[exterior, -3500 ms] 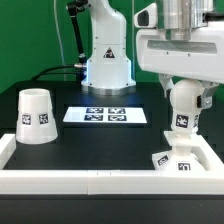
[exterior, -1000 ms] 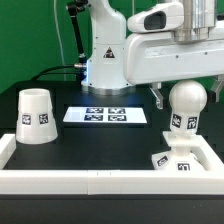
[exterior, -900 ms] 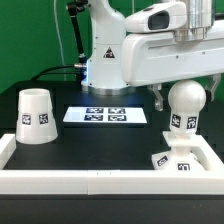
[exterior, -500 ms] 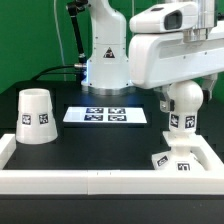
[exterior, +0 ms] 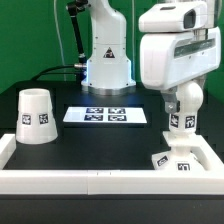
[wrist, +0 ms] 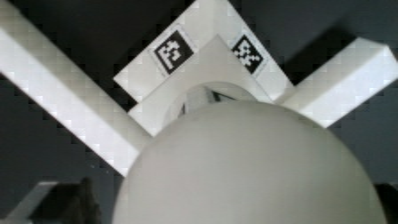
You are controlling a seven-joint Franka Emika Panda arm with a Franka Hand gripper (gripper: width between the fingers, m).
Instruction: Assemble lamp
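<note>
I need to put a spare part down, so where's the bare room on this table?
Widest bare patch: the black table between the marker board and the white front rail, from the shade across to the base. A narrower gap separates shade and marker board. Crowded: the exterior view's right corner, with bulb, base and arm.

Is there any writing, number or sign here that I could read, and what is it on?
No readable words or numbers anywhere.
Shade, bulb, base and marker board: black-and-white square tags, patterns only, no letters.
Arm's pedestal: a small triangular sign, too blurred to read.
</note>
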